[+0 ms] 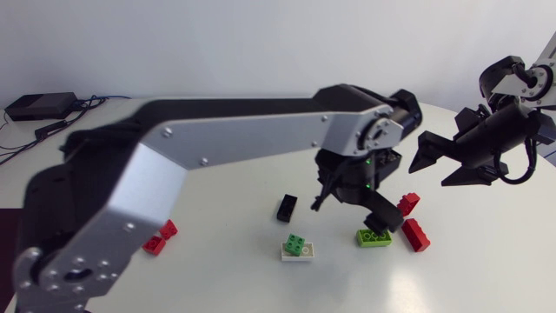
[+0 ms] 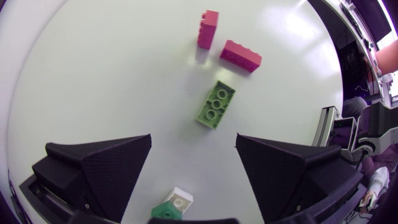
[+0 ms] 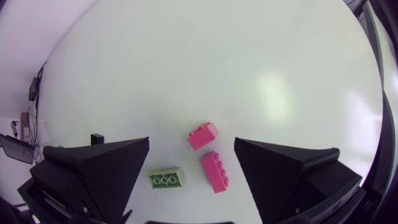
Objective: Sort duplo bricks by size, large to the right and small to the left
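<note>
Left gripper [image 2: 193, 163]: fingers are held wide apart, nothing clamped. A light green brick [image 2: 215, 104] is seen just ahead of the gap, lying flat on the table [image 2: 93, 74]. Further ahead lie a red brick [image 2: 240, 55] and a second red brick [image 2: 208, 28] (both pinkish in the wrist views). A green-on-white stack [image 2: 173, 205] is noted back beneath the finger bases.

Right gripper [image 3: 191, 163]: fingers are likewise spread and empty, and the red pair is framed between them, well below.

Both wrist views downward over lime brick [image 2: 215, 104]
</note>
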Robot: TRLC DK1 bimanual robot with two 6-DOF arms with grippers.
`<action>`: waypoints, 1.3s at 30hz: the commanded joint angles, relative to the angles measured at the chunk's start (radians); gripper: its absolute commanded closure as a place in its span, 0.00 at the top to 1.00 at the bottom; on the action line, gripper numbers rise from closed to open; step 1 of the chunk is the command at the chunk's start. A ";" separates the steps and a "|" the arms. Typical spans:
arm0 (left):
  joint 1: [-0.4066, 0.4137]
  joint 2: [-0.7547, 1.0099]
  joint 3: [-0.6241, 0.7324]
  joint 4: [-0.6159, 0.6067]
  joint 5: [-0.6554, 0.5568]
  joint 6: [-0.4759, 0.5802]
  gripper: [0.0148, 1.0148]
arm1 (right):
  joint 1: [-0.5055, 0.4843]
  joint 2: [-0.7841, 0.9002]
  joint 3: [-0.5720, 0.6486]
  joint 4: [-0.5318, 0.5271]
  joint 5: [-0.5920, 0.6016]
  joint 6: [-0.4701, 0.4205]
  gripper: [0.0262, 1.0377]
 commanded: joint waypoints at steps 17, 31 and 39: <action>0.278 -0.271 -0.519 0.179 -0.091 -0.085 0.96 | 0.045 -0.046 -0.017 -0.014 -0.016 0.013 0.95; 0.244 -0.167 -0.491 0.188 -0.089 -0.137 0.96 | 0.037 -0.047 -0.048 -0.006 -0.014 0.008 0.95; 0.356 -0.172 -0.486 0.191 -0.091 -0.133 0.96 | 0.037 -0.047 -0.056 0.000 -0.014 0.008 0.95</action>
